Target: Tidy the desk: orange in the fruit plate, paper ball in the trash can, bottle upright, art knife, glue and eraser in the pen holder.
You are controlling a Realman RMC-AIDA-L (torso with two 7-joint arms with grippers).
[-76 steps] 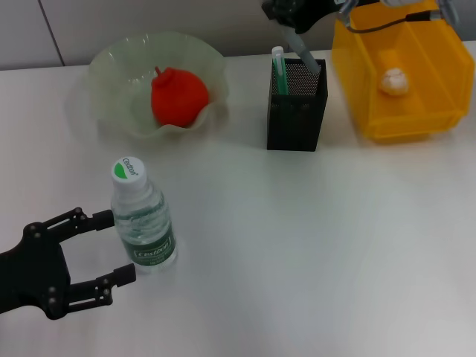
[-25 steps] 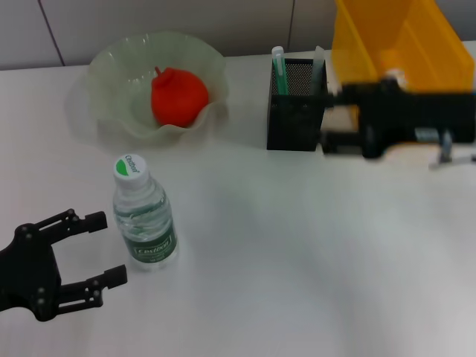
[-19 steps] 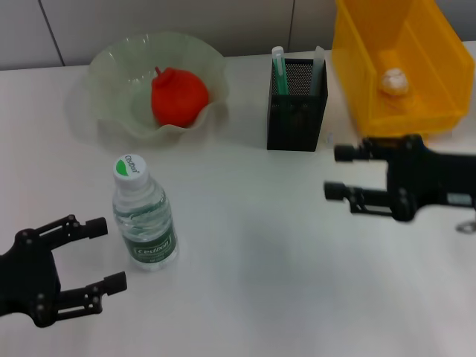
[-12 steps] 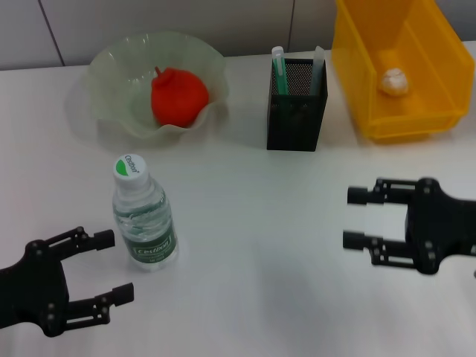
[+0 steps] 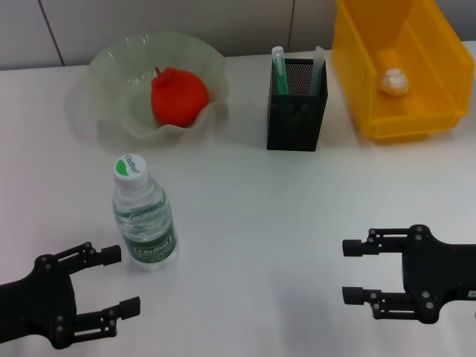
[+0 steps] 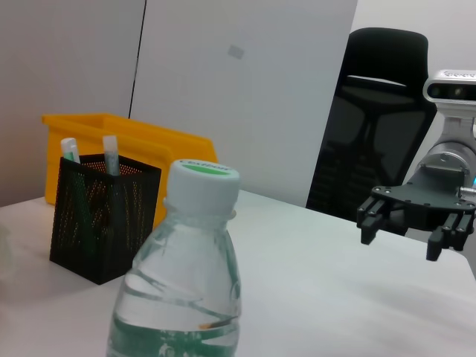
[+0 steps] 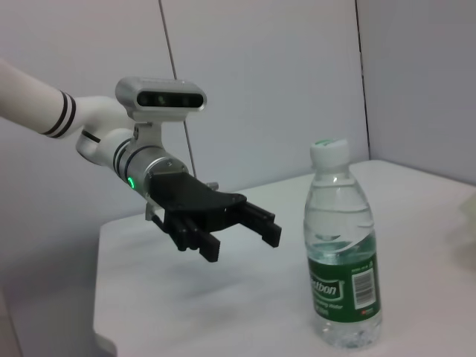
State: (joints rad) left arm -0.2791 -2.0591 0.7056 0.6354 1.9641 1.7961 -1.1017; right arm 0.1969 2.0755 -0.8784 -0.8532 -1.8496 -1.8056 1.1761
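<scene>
Both grippers hang over the desk with fingers spread and nothing in them: the left gripper at lower left of the head view, the right gripper at lower right. Just beside the left one the bottle stands upright, clear with a green label and green-topped white cap. At the top, the orange lies in the fruit plate, the paper ball in the yellow trash can, and the black mesh pen holder stands between them.

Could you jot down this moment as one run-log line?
orange: in fruit plate | paper ball: in trash can | bottle: upright | left gripper: open | right gripper: open
</scene>
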